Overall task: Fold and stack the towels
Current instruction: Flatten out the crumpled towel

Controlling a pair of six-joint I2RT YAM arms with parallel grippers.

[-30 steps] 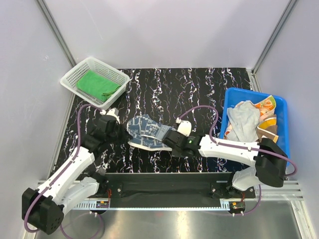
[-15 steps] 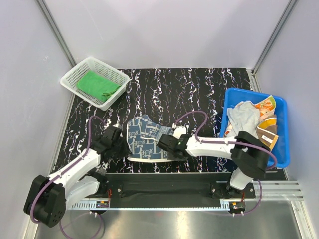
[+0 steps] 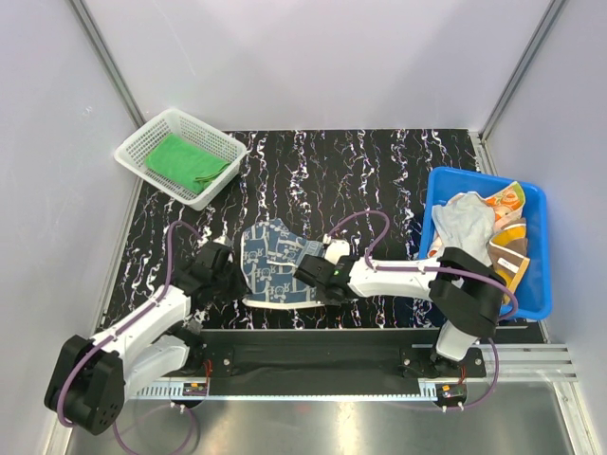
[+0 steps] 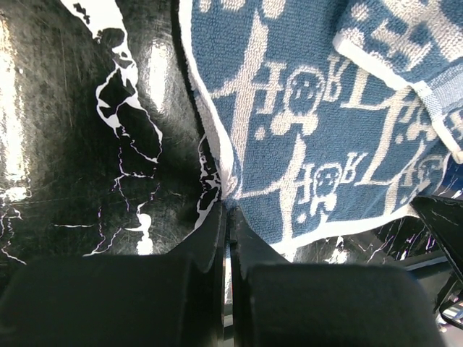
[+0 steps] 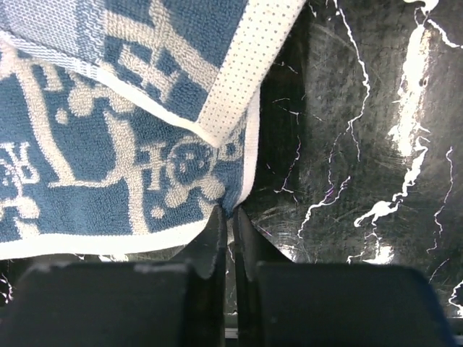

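The navy towel with pale pattern (image 3: 274, 266) lies folded on the black marbled table near its front edge. My left gripper (image 3: 230, 273) is shut on the towel's near left corner (image 4: 239, 189). My right gripper (image 3: 305, 277) is shut on its near right corner (image 5: 233, 194). A second layer with a white dotted hem (image 5: 249, 69) lies on top of the lower layer. A green towel (image 3: 183, 160) lies in the white mesh basket (image 3: 216, 188). Several more towels, grey-white and orange printed (image 3: 474, 227), are piled in the blue tub (image 3: 531, 294).
The basket stands at the table's back left corner. The tub stands along the right side. Grey walls enclose the table on three sides. Purple cables (image 3: 365, 220) loop over the right arm. A metal rail (image 3: 313, 360) runs along the front.
Both grippers have lowered the towel's near edge toward the front of the table. The right gripper moved left; the left moved down. Little changed in the last half second.
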